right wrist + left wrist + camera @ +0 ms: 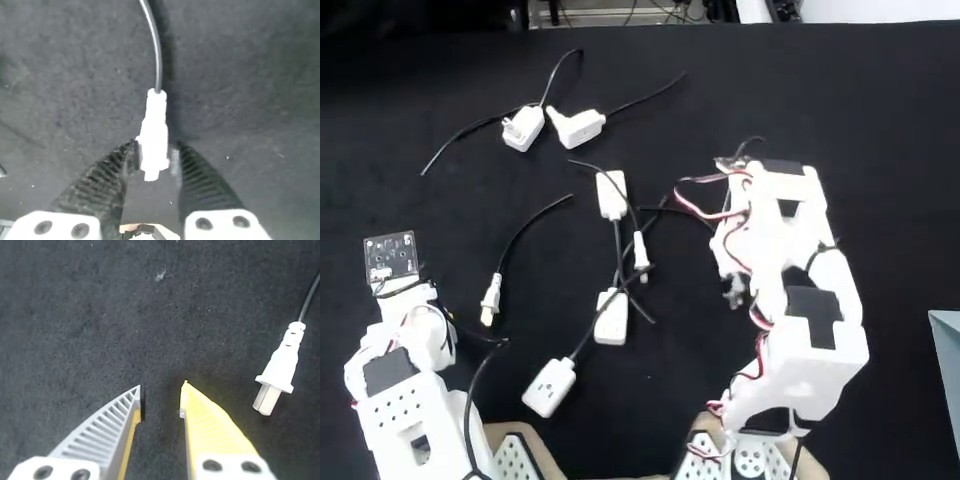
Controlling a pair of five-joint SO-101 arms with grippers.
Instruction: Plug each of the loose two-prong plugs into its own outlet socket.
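Nearest us, the left tool [162,386] hangs over the black tabletop [75,305], its grey and yellow fingers spread with nothing between them. Just beside it a loose plug [277,371] lies flat, prongs turned back toward the arm, its black cord running away from it.

From above, the left arm [395,385] sits at the near left corner. To the right of that plug, closer to the near edge, lies the near socket [549,387]. At the far side two white cord ends [523,128] lie near each other, each trailing a black cord.

Further right, the far socket [611,194] and the middle socket [611,317] lie in a line. The middle plug [641,252] lies between them among crossing cords, joined to neither.

The right arm [790,300] stands right of this cluster. Its right tool [156,146] has its black fingers closed around the gripped plug [152,142]. One pad presses the plug's side. The other seems to touch too, though we see that edge poorly. The plug's cord leads straight away from the tool.
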